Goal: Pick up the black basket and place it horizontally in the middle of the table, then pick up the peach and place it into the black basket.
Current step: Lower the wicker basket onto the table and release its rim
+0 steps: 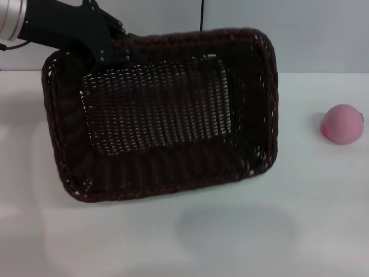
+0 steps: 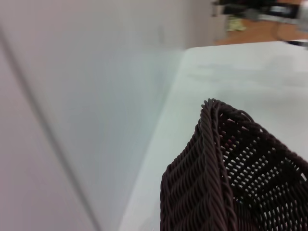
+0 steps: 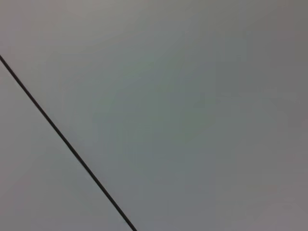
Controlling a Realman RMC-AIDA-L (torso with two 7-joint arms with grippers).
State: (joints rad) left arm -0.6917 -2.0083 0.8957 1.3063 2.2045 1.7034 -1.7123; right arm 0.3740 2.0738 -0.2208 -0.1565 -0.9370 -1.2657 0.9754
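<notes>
- My left gripper (image 1: 118,49) is at the far left rim of the black basket (image 1: 161,115), pinching that braided edge as far as I can judge; the fingertips themselves are lost against the dark weave
- The basket is off the worktop (image 1: 190,242) and tipped so its open mouth faces me, and a soft shadow sits on the white surface below its near edge
- From my left wrist camera I see only one rounded corner of the rim (image 2: 211,144), with the worktop stretching away beyond it and the wall running alongside
- It hangs left of centre and skewed, so the first job is only part done, I'd say: basket picked up, not yet set down level in the middle
- The peach (image 1: 342,123) sits on the worktop well off to the right, clear of the basket and untouched
- My right gripper is nowhere in the head view, and its own camera shows nothing but a plain grey surface crossed by a thin dark line, so its state is hidden from me
- Still to come: lower and square the basket, let go, then fetch the peach and drop it inside
</notes>
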